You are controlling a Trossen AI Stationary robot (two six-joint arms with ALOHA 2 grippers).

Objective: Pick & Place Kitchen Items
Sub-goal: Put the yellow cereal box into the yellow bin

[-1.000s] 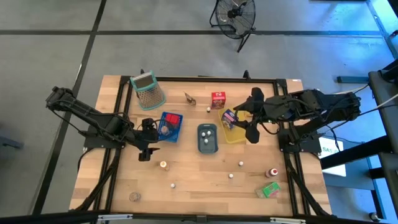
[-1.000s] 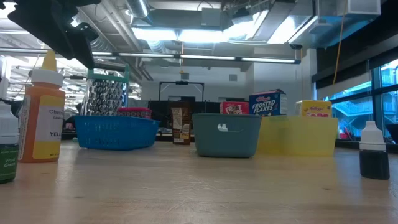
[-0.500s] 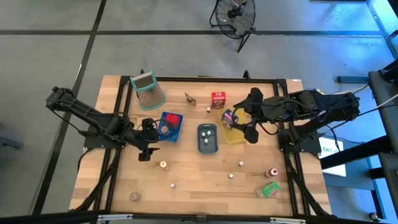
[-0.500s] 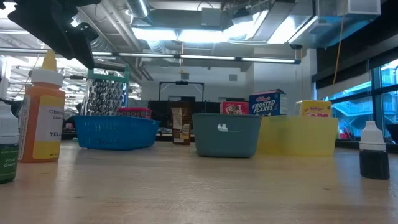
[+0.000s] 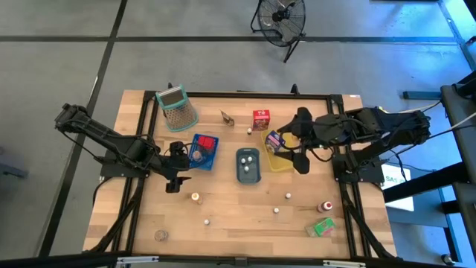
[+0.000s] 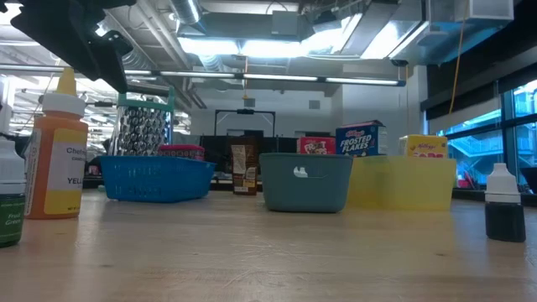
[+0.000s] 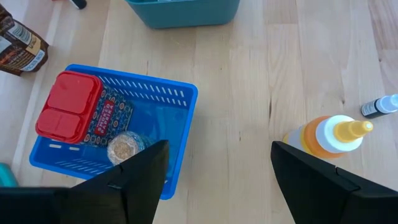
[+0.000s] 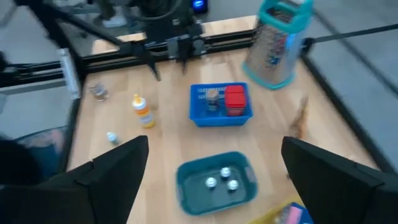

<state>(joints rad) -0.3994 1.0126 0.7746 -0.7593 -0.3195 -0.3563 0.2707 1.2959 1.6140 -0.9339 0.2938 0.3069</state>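
Wooden table on a grey shop floor, sorting half done. Kitchen items split by tray, likely by type: blue tray holds a red carton plus one brown round piece; grey-blue tray holds three white-capped pieces; yellow tray has the blue-purple carton at its edge. Loose: red box, green carton, red-capped bottle, orange squeeze bottle, about five small round bits near the front. Right gripper hangs over the yellow tray, fingers wide, empty, seemingly just after a drop. Left gripper waits beside the blue tray, fingers apart, holding nothing.
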